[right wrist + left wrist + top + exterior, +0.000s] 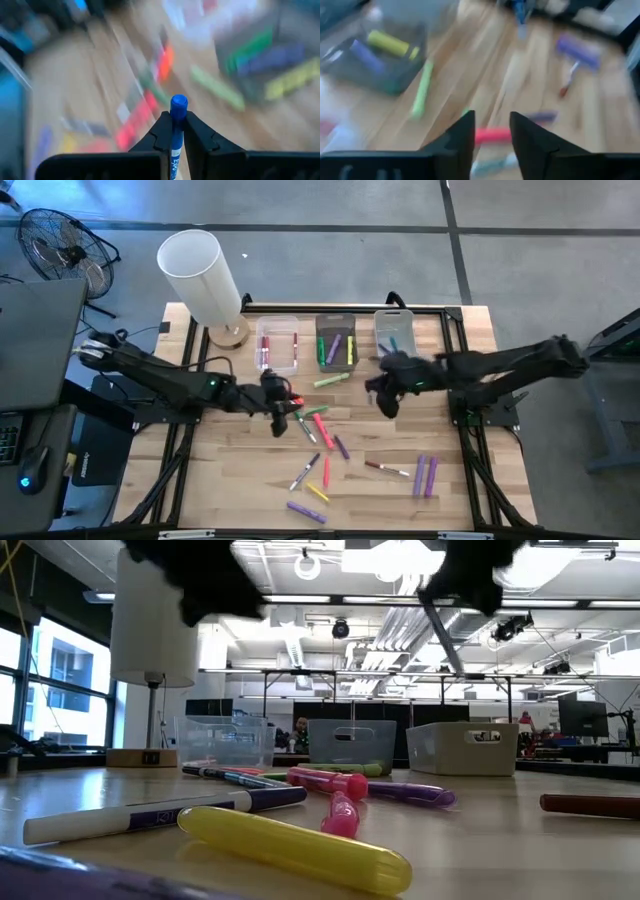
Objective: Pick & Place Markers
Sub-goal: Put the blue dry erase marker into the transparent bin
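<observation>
Blue marker point(178, 107) sits clamped upright between my right pincer's point(176, 131) closed fingers; bins point(392, 330) lie just ahead. I should carry level, releasing only above one.

blue-capped marker point(178, 107), yellow marker point(295, 850), pink marker point(328, 781), perhaps purple marker point(410, 793)

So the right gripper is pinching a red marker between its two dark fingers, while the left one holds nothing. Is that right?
Not quite: the marker is blue. The right wrist view shows the right gripper shut on a blue-capped marker. The left gripper is indeed open and holds nothing.
</observation>
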Robot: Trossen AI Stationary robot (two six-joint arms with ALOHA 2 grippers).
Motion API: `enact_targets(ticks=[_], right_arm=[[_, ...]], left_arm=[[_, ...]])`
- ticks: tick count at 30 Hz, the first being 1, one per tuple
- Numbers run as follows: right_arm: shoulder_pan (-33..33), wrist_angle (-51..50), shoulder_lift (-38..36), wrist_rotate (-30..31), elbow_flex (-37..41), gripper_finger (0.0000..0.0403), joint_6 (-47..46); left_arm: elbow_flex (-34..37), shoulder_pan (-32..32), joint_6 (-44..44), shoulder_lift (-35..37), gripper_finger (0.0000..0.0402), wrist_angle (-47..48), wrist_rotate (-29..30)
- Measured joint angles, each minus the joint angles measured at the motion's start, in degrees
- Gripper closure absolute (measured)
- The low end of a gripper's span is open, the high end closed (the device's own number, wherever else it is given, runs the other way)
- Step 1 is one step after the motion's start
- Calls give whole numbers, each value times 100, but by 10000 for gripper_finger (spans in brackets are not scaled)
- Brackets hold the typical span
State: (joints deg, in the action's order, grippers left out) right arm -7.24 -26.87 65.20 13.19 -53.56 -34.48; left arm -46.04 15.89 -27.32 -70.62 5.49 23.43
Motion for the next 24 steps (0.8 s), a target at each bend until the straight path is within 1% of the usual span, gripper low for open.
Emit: enact_targets(ticks=[3, 5, 7, 9, 12, 15, 20, 24], right_arm=[[-194, 829, -330, 485, -3, 385, 331], [-350, 1245, -376, 758, 0, 388, 648], [-492, 1754, -376, 916, 3, 388, 1028], [-609, 2060, -336, 1034, 2, 387, 1357], [-757, 2462, -242, 1191, 2, 385, 1765], [-875, 2825, -115, 1178, 2, 386, 2101], [-1062, 2869, 22, 1306, 4, 385, 2409], [-1093, 2927, 74, 1286, 4, 384, 2487]], left_arm=[[-11, -132, 267, -194, 242, -1025, -101], [-127, -141, 514, -396, 229, -1726, -144], [-321, -168, 864, -520, 224, -2008, -95], [-686, -167, 1148, -758, 223, -2138, -63], [-1125, -202, 1402, -1059, 223, -1940, -46], [-1619, -253, 1515, -1390, 223, -1882, -50], [-2298, -291, 1551, -1796, 223, -1305, -156], [-2623, -325, 1555, -2041, 223, -986, -220]])
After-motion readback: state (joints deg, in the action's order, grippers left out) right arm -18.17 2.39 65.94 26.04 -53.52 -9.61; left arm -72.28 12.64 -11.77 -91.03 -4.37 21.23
